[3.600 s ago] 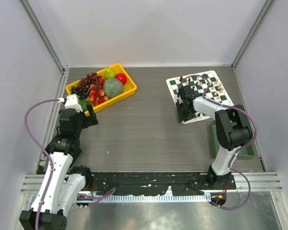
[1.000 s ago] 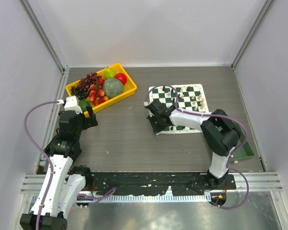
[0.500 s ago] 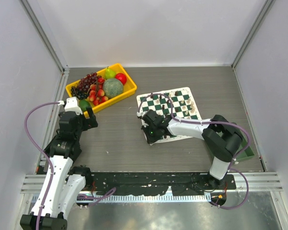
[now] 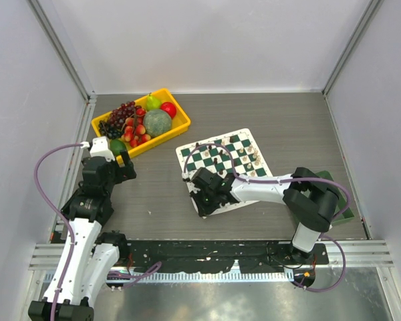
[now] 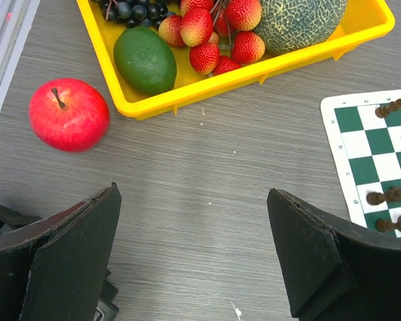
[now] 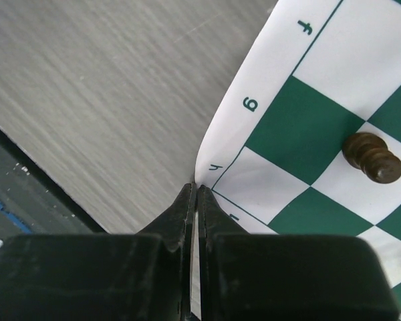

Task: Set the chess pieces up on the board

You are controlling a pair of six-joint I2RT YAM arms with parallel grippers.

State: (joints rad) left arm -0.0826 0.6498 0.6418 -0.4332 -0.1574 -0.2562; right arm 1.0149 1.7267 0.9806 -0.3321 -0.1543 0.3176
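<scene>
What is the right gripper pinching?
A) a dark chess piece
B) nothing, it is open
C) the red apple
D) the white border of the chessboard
D: the right wrist view shows the right gripper shut on the white border of the chessboard.

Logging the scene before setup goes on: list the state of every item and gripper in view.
right gripper, shut on the board's near corner.
left gripper, open, holding nothing.
board, lying askew, corner edge curled at the pinch.
chess pieces, scattered on the board, not in starting rows.
yellow tray, holds fruit.
red apple, loose, outside the yellow tray.
</scene>
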